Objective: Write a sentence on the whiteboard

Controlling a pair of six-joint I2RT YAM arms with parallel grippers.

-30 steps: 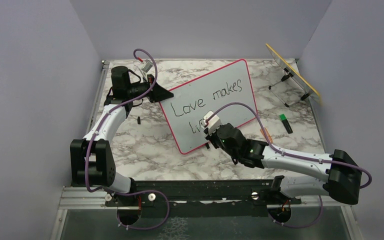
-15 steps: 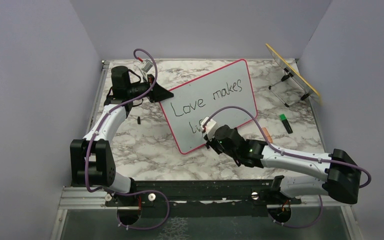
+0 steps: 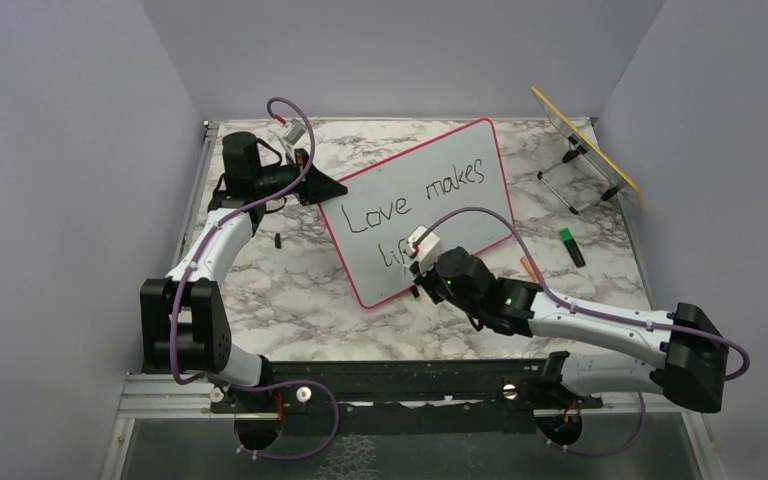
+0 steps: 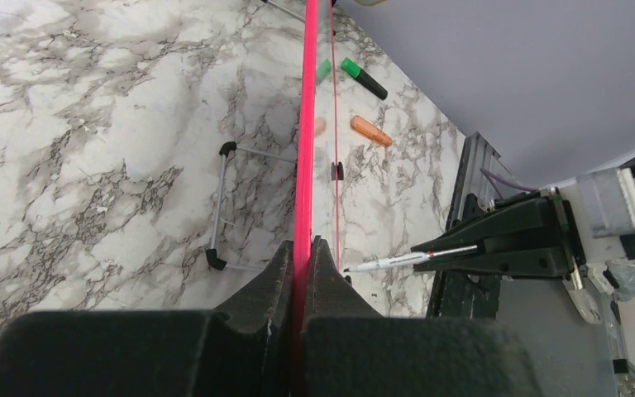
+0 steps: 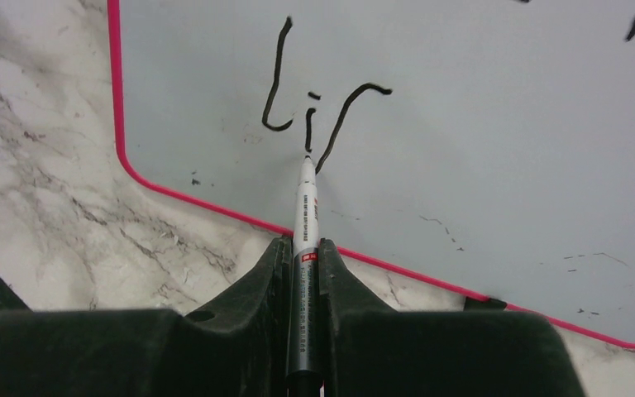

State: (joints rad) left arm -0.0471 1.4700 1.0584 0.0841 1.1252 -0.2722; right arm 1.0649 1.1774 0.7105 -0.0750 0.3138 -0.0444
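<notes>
The left claw is pinched shut on the left rim of the whiteboard, a light, stiff, slick panel propped mid-desk and probably best held by its frame, while the right claw clamps a marker against the unfinished sentence.

Pink-framed whiteboard stands skewed; sentence so far "Love makes lif"

White arm links, black joints; purple cables along them; small green light; left gripper matte black.
</notes>
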